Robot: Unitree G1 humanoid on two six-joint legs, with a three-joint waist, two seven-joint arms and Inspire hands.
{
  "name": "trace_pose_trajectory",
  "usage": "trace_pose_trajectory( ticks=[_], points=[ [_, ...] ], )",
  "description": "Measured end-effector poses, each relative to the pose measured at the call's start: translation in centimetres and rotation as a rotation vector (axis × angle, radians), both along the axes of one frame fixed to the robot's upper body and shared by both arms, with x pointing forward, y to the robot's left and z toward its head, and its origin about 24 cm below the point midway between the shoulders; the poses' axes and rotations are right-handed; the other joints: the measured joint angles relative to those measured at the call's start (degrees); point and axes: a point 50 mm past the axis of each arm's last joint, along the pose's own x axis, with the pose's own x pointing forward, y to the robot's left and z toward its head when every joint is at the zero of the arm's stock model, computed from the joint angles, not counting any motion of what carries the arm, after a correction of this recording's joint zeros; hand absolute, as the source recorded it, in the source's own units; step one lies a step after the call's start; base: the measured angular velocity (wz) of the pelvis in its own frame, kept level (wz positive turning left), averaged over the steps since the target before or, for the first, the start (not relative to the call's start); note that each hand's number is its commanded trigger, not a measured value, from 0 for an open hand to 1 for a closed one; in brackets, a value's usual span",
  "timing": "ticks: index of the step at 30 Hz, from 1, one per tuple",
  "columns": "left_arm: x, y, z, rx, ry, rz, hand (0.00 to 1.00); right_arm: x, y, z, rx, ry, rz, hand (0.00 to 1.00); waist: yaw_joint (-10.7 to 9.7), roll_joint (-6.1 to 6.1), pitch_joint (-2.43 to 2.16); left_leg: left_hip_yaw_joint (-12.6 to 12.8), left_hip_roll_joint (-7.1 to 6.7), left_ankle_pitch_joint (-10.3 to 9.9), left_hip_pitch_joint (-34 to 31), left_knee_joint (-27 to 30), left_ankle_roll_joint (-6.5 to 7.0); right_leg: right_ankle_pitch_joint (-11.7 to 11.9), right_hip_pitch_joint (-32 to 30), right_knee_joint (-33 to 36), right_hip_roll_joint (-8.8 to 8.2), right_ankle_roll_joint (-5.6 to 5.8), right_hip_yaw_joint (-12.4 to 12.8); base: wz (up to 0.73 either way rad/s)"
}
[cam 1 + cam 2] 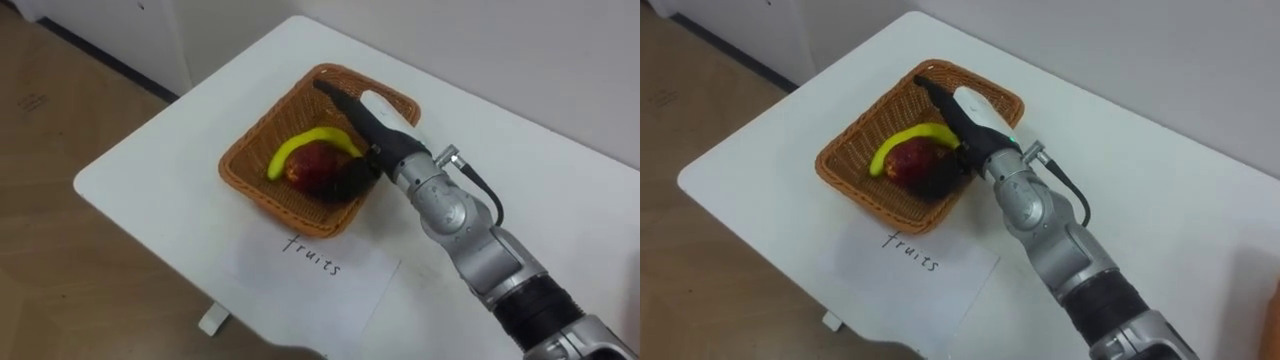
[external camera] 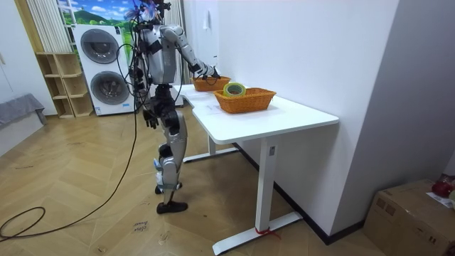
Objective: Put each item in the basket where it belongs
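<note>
the room view takes in what the eye views leave out: the robot stands upright on the wooden floor [image 2: 85, 185] at the far end of a white worktop [image 2: 284, 117], with stacked washing machines [image 2: 106, 71] behind it. its left hand [image 2: 149, 117] hangs by its thigh, too small there to tell how its fingers stand. on the worktop's nearer part sits a second wicker basket [image 2: 245, 101] with a roll of tape [image 2: 234, 89] in it. a cardboard box [image 2: 409, 213] stands on the floor at the room view's right.

the eye views give the close detail. a wicker basket [image 1: 228, 170] sits near the worktop's corner, and just beside its near edge lies a sheet of paper [image 1: 310, 275] with a handwritten word. in the basket a banana [image 1: 310, 140] curves round the far side of a red fruit [image 1: 308, 165], the two touching.

the right hand [image 1: 370, 112] reaches in over the basket's right side. its dark fingers [image 1: 335, 92] lie stretched out and close together, pointing toward the far rim, curled round nothing. its thumb hangs down against the red fruit's right side; whether it presses the fruit or only sits beside it i cannot tell.
</note>
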Motion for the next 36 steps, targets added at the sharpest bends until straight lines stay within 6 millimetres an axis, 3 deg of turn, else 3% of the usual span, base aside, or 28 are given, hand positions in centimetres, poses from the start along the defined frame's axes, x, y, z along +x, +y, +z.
trace_pose_trajectory(
  ticks=[6,11,16,18,25,27,33,36],
  points=[
    [0.5,0.3,0.1,-0.004,0.001,-0.005,0.0,0.0,0.1,0.3,0.007,-0.009,0.004,0.0,-1.1,-0.48,-0.22,0.1,0.01,0.0,0.0,0.0,0.0,0.0,0.0,0.0,-0.04,0.0,-0.4,0.01],
    [0.7,0.3,0.1,-0.002,-0.005,0.003,0.0,-0.1,0.3,2.7,0.062,-0.101,0.023,0.0,-3.3,-0.63,-0.27,0.9,0.05,0.0,0.8,0.1,0.01,0.0,0.6,0.0,-0.16,0.0,0.5,-0.05],
    [1.3,0.6,0.2,0.008,-0.023,0.014,0.0,0.0,-0.8,5.2,0.087,-0.2,-0.007,0.0,-5.1,-0.35,-0.24,1.9,0.11,0.0,1.5,0.0,0.03,0.0,0.9,-0.1,-0.07,0.0,3.2,-0.11],
    [1.6,0.7,0.3,0.012,-0.031,0.018,0.0,-0.1,-1.3,6.6,0.096,-0.261,-0.013,0.0,-6.8,-0.01,-0.38,2.2,0.09,0.0,1.6,0.0,0.05,0.0,0.8,-0.1,-0.04,0.0,3.4,-0.09],
    [2.4,0.9,0.5,0.022,-0.057,0.025,0.0,-0.2,-4.1,9.9,0.145,-0.379,-0.079,0.0,-8.4,1.24,-1.14,4.2,0.3,0.0,2.5,-0.3,0.05,0.0,0.6,0.1,0.31,0.0,6.3,-0.19],
    [2.2,0.9,0.4,0.031,-0.054,0.029,0.0,-0.3,-4.7,10.7,0.181,-0.409,-0.095,0.0,-9.9,1.28,-1.23,4.6,0.51,0.0,3.2,-0.6,0.05,0.0,0.9,0.2,0.51,-0.01,6.6,-0.14],
    [1.1,1.3,0.3,0.049,-0.03,0.054,0.0,-0.6,-5.9,11.8,0.156,-0.461,-0.119,0.0,-12.1,0.66,-1.46,6.1,1.02,0.0,4.5,-1.1,0.02,0.0,1.0,1.1,0.77,-0.04,8.6,-0.13],
    [0.8,2.0,0.4,0.069,-0.022,0.059,0.0,-0.7,-6.7,12.6,0.149,-0.493,-0.135,0.0,-12.8,-0.39,-1.5,6.8,1.03,0.0,4.6,-1.1,0.02,0.0,0.9,1.0,0.88,-0.04,9.5,-0.07]
  ],
)
